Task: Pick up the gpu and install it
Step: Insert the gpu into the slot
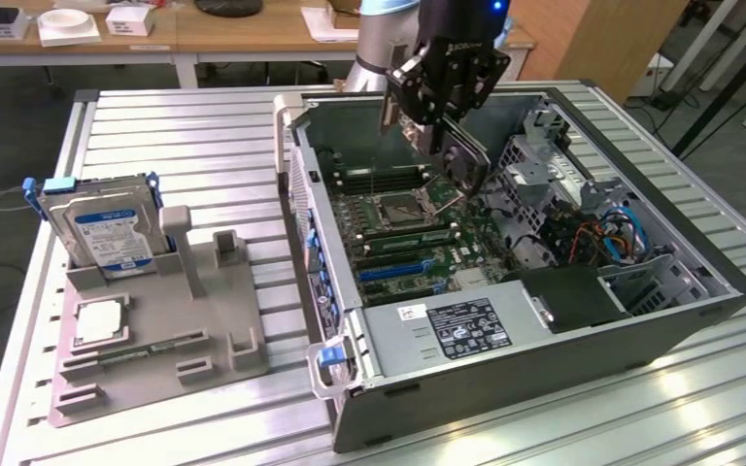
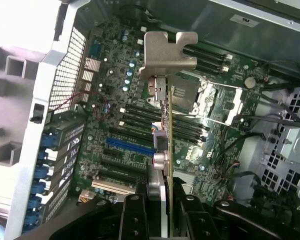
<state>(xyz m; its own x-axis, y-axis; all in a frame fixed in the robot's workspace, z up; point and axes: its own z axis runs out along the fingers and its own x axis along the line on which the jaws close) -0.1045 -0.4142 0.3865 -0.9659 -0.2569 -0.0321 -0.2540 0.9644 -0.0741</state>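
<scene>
My gripper [image 1: 427, 124] hangs over the open computer case [image 1: 542, 359], shut on the gpu [image 1: 464, 160]. The card is held on edge above the motherboard [image 1: 406, 228], near the case's far wall. In the wrist view the gpu [image 2: 166, 115] is seen edge-on between my two black fingers [image 2: 135, 215], its silver end bracket [image 2: 167, 52] pointing away from the gripper [image 2: 162, 210]. Below the card lie the motherboard's expansion slots, among them a blue slot [image 2: 127, 145]. The card hangs clear of the board and sits in no slot.
At the exterior view's left, a grey fixture tray [image 1: 218, 320] holds an upright hard drive [image 1: 108, 228], a processor [image 1: 98, 320] and a memory stick [image 1: 152, 349]. Cables and drive cages [image 1: 593, 233] fill the case's right side. A wooden table [image 1: 218, 34] stands behind.
</scene>
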